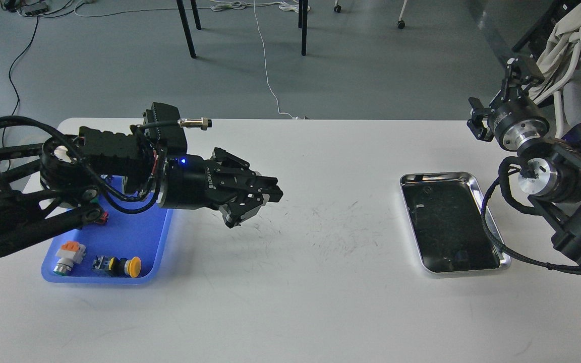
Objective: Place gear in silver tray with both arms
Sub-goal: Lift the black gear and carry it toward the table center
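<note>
The silver tray (477, 177) lies at the right of the white table, and its dark bottom looks empty. My left gripper (257, 201) hangs over the table just right of the blue plastic tray (162, 242), pointing toward the silver tray. Its dark fingers are close together, and I cannot tell whether they hold anything. My right gripper (497, 93) is raised beyond the table's far right corner, above and behind the silver tray, with its two claws apart and empty. I cannot make out a gear.
The blue tray holds a yellow push-button (128, 265), an orange-and-grey switch (67, 252) and a red part (102, 217); my left arm hides the rest of it. A chair with pale cloth (573, 40) stands at the far right. Table legs and cables are on the floor behind.
</note>
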